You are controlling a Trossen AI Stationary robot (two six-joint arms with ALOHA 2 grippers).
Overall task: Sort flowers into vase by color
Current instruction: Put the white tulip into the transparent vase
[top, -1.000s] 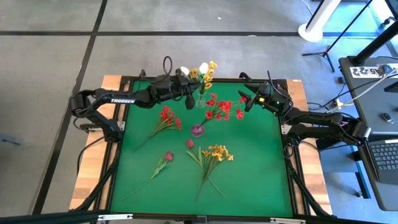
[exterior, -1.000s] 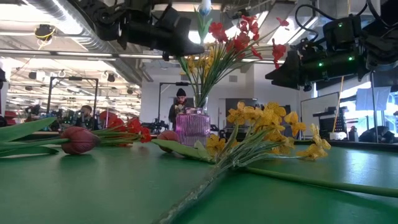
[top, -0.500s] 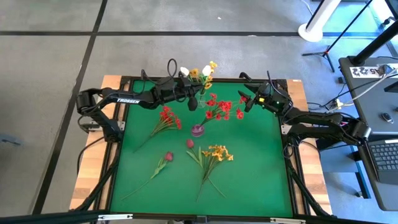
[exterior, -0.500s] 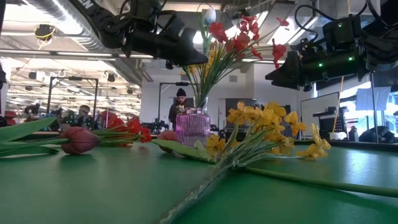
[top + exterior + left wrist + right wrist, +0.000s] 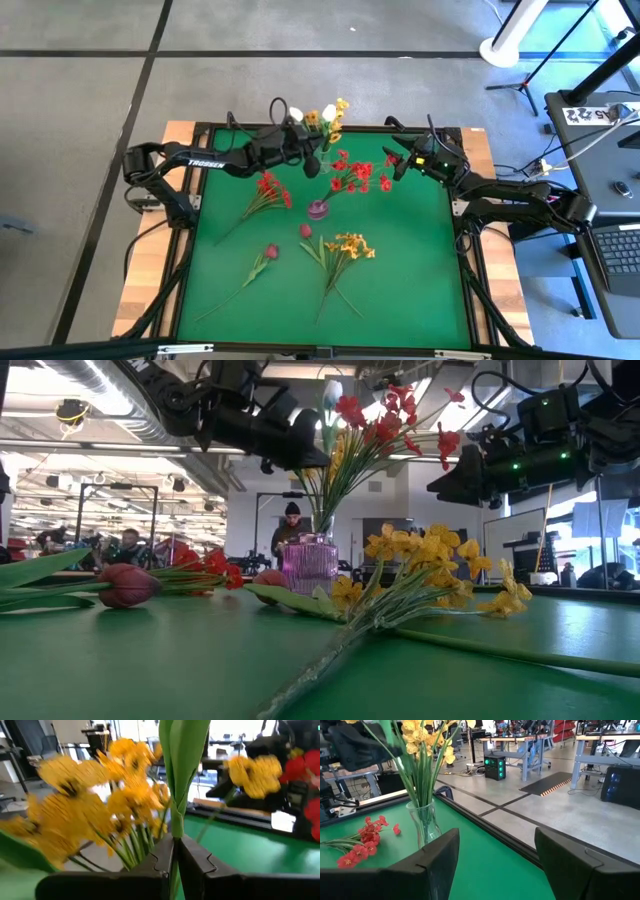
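The left gripper point(image 5: 175, 855) pinches a green flower stem point(image 5: 176, 785) between its 2 closed fingers, just beside the yellow blossoms in the clear vase point(image 5: 426, 827). The right gripper point(image 5: 400, 163) hovers released near the red flowers point(image 5: 355, 175).

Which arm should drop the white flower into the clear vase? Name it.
Left. Its gripper is shut on the white flower's stem beside the clear vase; the right gripper is open, empty and farther off.

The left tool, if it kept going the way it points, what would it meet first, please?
Probably the yellow flowers in the clear vase: they fill the view just past the left tool, which is shut on a green stem. Depth is unclear.
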